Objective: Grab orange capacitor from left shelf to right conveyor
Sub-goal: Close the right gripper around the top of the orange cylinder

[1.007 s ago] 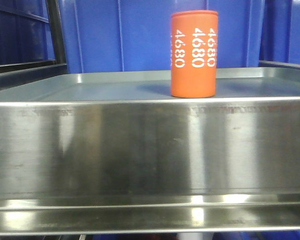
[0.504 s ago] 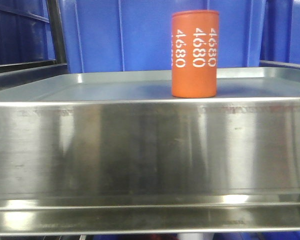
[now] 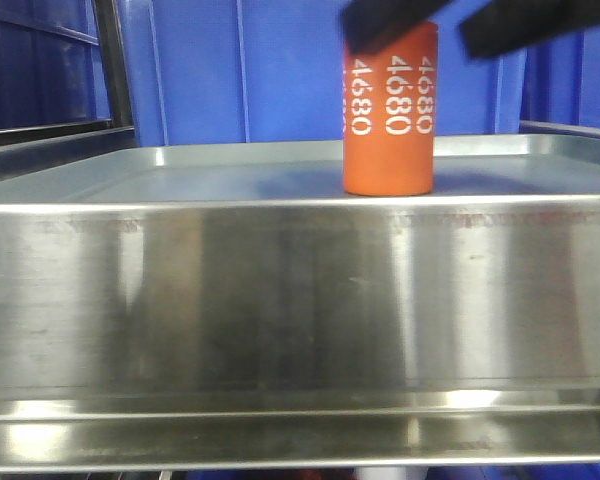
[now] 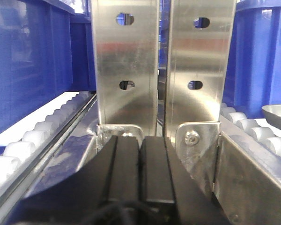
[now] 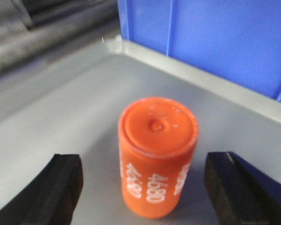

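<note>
Jaws spread wide and empty, the right gripper (image 5: 144, 161) hangs over the upright orange capacitor (image 5: 155, 131) on the steel shelf (image 5: 56, 112), the can's vertical axis centred between its fingers, while the left gripper (image 4: 140, 171), pressed closed on nothing, faces steel uprights (image 4: 164, 70) elsewhere.

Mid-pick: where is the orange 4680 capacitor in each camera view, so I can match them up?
Front view: small orange can-shaped capacitor upright, right of centre on the shiny steel shelf, black right pincer at its top.
Left wrist view: not in it.
Right wrist view: lower centre, between the open pincer's fingers.
Shared landmark, front and right wrist: blue wall behind the shelf's raised rim.
</note>
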{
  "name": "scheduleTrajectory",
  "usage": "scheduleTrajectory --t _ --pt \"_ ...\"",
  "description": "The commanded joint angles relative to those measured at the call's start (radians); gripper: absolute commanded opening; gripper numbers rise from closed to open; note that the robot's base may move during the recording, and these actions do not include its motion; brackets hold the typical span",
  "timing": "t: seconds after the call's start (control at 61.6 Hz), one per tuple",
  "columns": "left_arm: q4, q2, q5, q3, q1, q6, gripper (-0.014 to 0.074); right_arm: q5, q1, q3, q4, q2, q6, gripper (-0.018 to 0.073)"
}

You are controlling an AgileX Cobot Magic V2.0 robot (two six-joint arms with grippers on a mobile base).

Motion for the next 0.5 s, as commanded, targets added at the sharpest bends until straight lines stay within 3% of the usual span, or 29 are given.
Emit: scheduleTrajectory --t 0.0,0.357,0.422,0.487 --pt "-0.005 0.006 -0.083 -0.006 -0.006 0.0 -0.0105 -0.135 -0.017 -0.038 -0.03 0.038 -0.007 0.0629" --pt "-0.005 0.006 -0.083 -0.006 -0.006 0.0 -0.0105 -0.31 -0.094 -0.038 -0.029 0.184 -0.007 0.0606" --pt "-0.005 0.006 -0.083 -0.006 -0.006 0.0 -0.0105 -0.308 -0.094 -0.038 -0.029 0.199 -0.007 0.0524" --pt "-0.005 0.006 -0.083 -0.006 -0.006 0.0 -0.0105 -0.298 -0.094 -0.038 -0.029 0.206 -0.007 0.0312"
